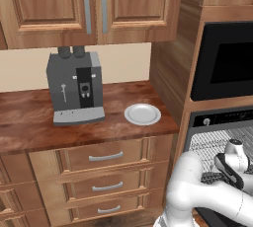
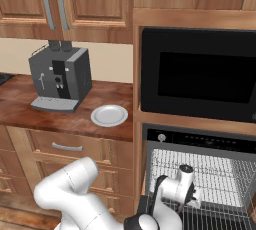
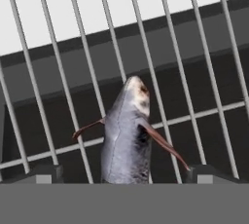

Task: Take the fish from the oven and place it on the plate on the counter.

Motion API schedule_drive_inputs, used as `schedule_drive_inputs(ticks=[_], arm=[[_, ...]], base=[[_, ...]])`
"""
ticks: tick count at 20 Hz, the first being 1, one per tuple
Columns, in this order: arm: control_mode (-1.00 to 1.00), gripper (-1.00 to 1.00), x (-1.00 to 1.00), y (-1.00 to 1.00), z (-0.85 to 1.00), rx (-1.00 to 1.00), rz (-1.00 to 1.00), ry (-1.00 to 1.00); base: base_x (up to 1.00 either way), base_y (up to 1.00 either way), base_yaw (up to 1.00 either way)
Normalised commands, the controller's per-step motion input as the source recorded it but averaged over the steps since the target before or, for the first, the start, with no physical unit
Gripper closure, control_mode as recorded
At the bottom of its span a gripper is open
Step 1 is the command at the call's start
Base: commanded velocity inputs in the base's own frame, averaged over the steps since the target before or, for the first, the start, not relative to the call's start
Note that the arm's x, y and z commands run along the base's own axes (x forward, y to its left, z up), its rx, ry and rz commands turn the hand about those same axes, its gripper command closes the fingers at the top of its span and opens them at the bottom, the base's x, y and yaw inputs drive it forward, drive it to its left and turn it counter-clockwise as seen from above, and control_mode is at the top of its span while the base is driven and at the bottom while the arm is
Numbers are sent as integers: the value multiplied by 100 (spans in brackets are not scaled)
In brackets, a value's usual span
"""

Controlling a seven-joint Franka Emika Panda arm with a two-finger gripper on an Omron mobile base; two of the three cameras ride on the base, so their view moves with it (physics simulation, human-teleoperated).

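Observation:
The fish is a grey, slender body with thin reddish fins, lying on the silver wire rack inside the oven. My gripper is open, with one dark fingertip on each side of the fish's near end and no contact visible. In the right base view the hand reaches down into the open oven over the rack. The pale round plate sits bare on the reddish-brown counter, left of the oven.
A grey coffee machine stands on the counter left of the plate. A black-glass appliance is built in above the oven. Wooden drawers with silver handles sit below the counter, and wall cabinets hang above.

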Motion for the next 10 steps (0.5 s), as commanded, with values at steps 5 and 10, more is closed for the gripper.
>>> schedule_drive_inputs(ticks=[5,10], arm=[[-100,-100,8,0,-1,0,11,0],[-100,-100,35,0,0,0,11,0]], base=[[0,0,0],[0,0,0]])
